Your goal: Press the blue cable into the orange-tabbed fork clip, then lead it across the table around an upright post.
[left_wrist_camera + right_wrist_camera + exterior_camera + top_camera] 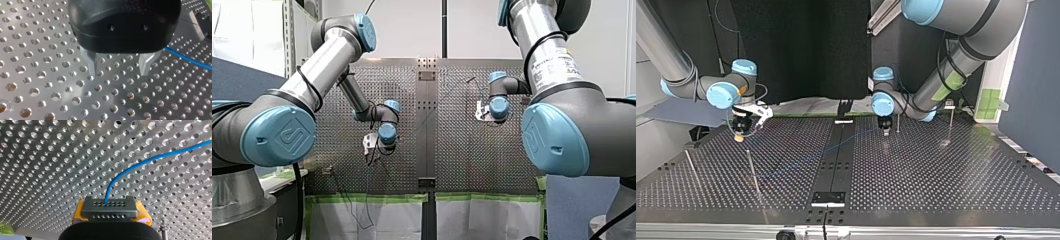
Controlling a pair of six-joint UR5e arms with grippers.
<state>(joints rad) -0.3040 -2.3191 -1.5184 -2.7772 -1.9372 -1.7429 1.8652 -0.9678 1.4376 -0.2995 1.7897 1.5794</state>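
Two grippers are seen over the perforated table [37, 75], well apart from each other.

The left gripper [118, 71] is held just above the table with its two metal fingers [90, 62] spread wide. Nothing is gripped between them; only bare holes are seen in the gap. In the left wrist view the blue cable [187, 58] is seen passing beside one finger, outside the gap, and whether it touches that finger cannot be told.

The right gripper [110, 207] is closed on the cable. In the right wrist view the cable is seen rising from between the yellow pads [78, 215], at a dark block with rows of small holes. From there it bends away in a curve over the table ahead of the gripper.

In the top view the cable is made out as a faint blue line over the table. It is crossed over the dark middle strip [836, 165], from near the left gripper toward the view's left. There a thin upright post [752, 170] is stood near the right gripper. Whether the cable touches that post cannot be told. The orange-tabbed clip cannot be made out with certainty in any view.
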